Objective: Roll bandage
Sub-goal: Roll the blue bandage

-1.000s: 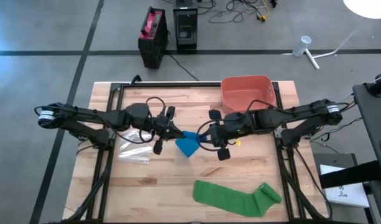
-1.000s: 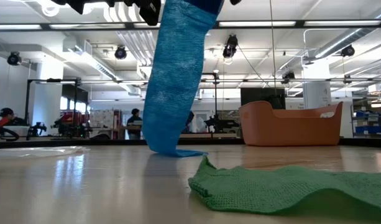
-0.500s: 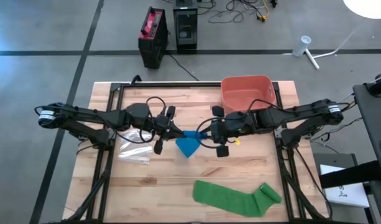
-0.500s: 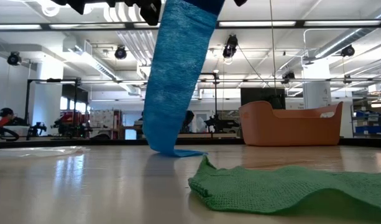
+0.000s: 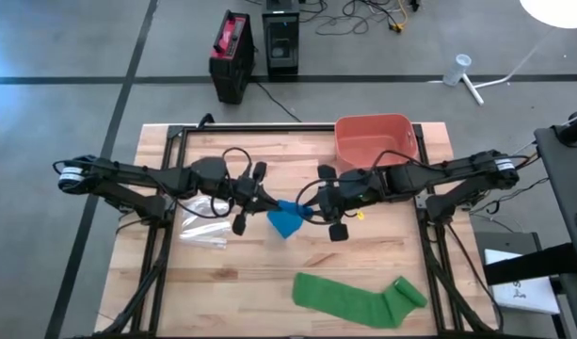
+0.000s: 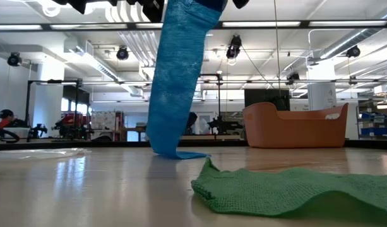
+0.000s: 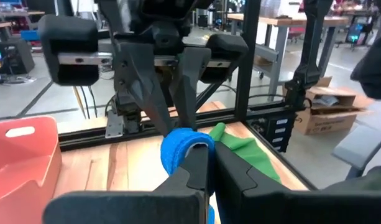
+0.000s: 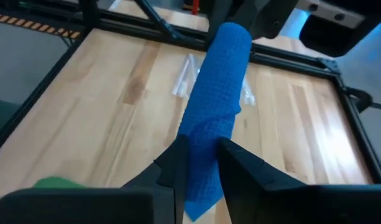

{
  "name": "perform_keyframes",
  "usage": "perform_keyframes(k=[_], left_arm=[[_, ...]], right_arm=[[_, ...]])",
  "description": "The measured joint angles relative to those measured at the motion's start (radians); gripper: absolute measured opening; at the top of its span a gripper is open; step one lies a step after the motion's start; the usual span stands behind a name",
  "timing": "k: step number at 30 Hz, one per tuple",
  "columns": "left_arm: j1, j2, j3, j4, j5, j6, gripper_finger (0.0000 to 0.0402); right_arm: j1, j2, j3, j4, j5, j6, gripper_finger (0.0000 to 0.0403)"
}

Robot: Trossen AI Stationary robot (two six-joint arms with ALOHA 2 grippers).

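Worktop seen from above: the left end effector and right end effector are meeting at its centre, both gripping a blue bandage. A green bandage is lying at five o'clock, a red bin at one o'clock.

Low view: the blue bandage is hanging down, its end touching the wood.

Left wrist view: fingers are pressing together on the blue roll.

Right wrist view: fingers are clamping the blue strip.

The blue bandage runs off the low view's top, perhaps into both grippers.
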Motion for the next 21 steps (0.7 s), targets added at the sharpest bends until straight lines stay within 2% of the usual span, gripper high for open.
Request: perform_keyframes(k=[9, 16, 21], left_arm=[[-0.016, 0.000, 0.000, -0.003, -0.004, 0.132, 0.0000], [-0.018, 0.000, 0.000, 0.002, -0.011, 0.173, 0.0000], [-0.019, 0.000, 0.000, 0.027, -0.042, 0.127, 0.0000]], right_arm=[[0.000, 0.004, 0.000, -0.008, -0.084, 0.019, 0.0052], [-0.002, -0.001, 0.000, -0.011, -0.049, 0.046, 0.0091], [-0.002, -0.001, 0.000, 0.000, -0.049, 0.044, 0.0123]])
